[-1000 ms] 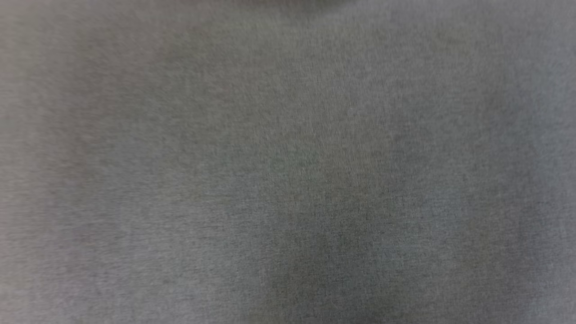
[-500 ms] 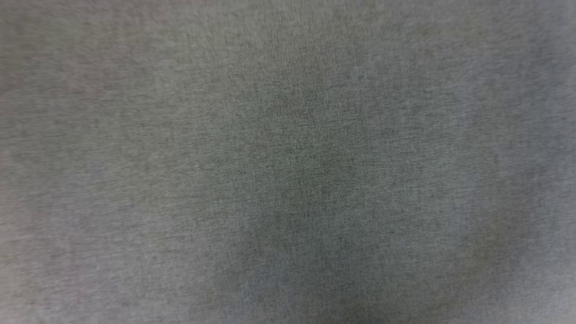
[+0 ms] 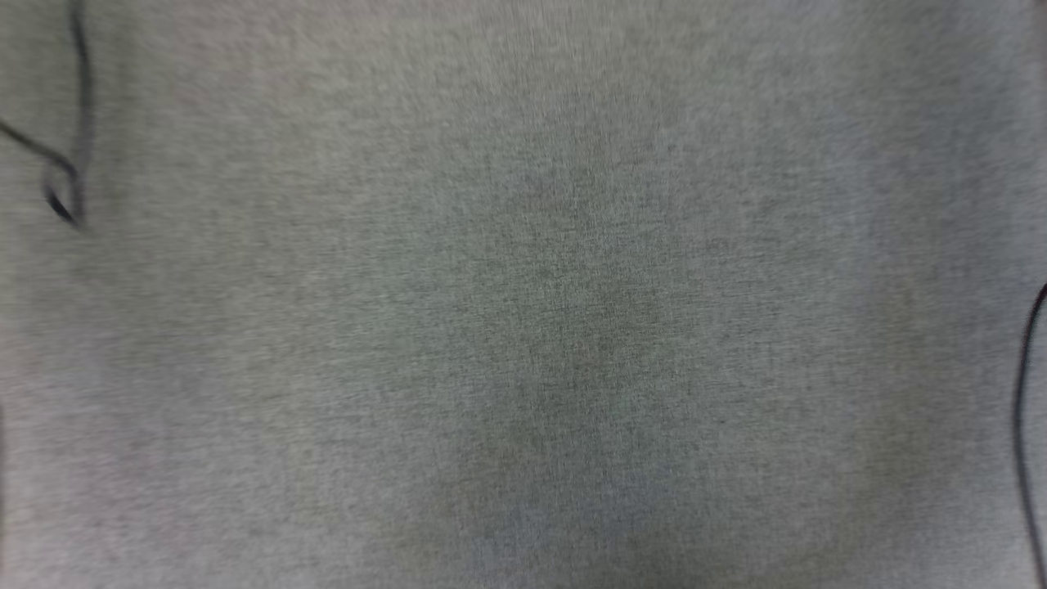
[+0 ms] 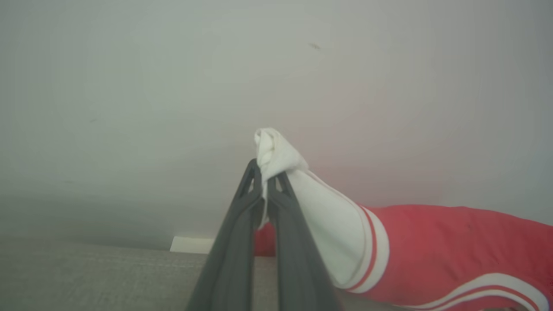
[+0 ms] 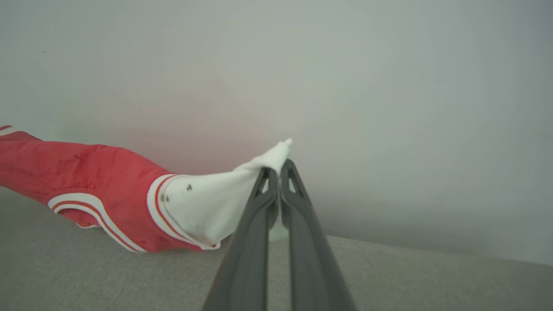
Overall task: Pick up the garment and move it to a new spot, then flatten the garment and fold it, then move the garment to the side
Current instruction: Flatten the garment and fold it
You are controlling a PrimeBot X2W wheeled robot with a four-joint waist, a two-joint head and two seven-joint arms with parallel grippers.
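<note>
2 clenched tools, left tool and right tool, grasp 1 garment by 2 white sleeves.

Soft red-and-white cloth garment, matt dark plastic left gripper, rough grey woven surface

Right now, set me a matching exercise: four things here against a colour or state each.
Things:
1. left gripper
2. right gripper
3. garment
4. surface

States:
a. plain grey, woven
b. red, with white sleeves and striped cuffs
c. shut on a white sleeve, red body trailing to its view's left
d. shut on a white sleeve, red body trailing to its view's right

Pairs: 1-d, 2-c, 3-b, 4-a
</note>
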